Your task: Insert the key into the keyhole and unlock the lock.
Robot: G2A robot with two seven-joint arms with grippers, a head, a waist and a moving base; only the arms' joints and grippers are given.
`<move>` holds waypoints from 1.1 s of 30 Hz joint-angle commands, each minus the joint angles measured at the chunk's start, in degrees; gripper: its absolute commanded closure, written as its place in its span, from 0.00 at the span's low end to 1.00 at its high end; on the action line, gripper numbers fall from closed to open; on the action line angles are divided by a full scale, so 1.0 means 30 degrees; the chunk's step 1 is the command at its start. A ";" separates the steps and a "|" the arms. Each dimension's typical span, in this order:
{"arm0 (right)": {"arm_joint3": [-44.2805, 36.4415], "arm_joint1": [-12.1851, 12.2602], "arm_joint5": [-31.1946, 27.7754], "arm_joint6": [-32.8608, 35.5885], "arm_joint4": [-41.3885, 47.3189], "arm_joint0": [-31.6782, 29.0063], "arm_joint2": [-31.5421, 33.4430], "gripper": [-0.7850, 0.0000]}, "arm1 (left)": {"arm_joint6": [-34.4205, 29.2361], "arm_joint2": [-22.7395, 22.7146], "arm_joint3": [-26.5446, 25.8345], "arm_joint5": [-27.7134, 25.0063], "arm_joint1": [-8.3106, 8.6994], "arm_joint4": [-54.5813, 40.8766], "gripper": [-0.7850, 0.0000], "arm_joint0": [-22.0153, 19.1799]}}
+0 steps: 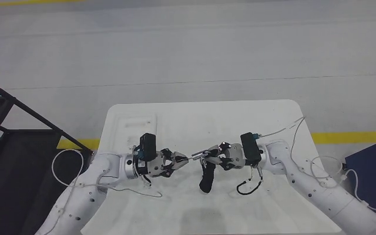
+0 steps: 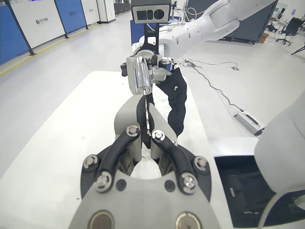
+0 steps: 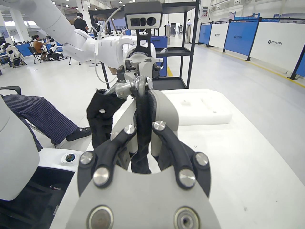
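My left gripper [image 2: 144, 114] is shut on the key [image 2: 147, 120], which has a black head and a silver blade. The blade tip sits in the keyhole [image 2: 145, 91] at the end of the chrome lock [image 2: 140, 76]. Facing it, my right gripper [image 3: 143, 103] is shut on the lock's black fabric-covered part [image 3: 143, 120], with the chrome lock body [image 3: 140, 84] just past its fingertips. A black sleeve [image 2: 177, 106] hangs down from the lock. From above, both grippers [image 1: 176, 158] [image 1: 212, 156] meet over the middle of the white table [image 1: 235, 117], with the lock [image 1: 197, 154] between them.
A white foam tray [image 1: 136, 126] lies at the table's back left corner. A black cable loop [image 1: 247, 187] hangs under the right wrist. A black shelf cart [image 3: 188, 48] stands to the left of the table. Bare table surface lies behind and in front of the grippers.
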 commanded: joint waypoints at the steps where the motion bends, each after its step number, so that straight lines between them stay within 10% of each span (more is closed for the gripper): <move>1: 0.0001 0.0000 0.0001 -0.0002 0.0002 0.0000 0.0001 1.00 | 0.3093 0.0075 0.0017 0.0896 -0.0106 0.3202 1.00 0.0286; 18: 0.0001 0.0000 0.0001 -0.0002 0.0002 0.0000 0.0001 1.00 | 1.5261 0.0451 0.0122 0.8383 -0.0018 1.4671 1.00 0.1429; 33: 0.0001 0.0000 0.0001 -0.0002 0.0002 0.0000 0.0001 1.00 | 1.6450 0.0692 0.0222 1.3591 -0.0028 1.9736 1.00 0.0919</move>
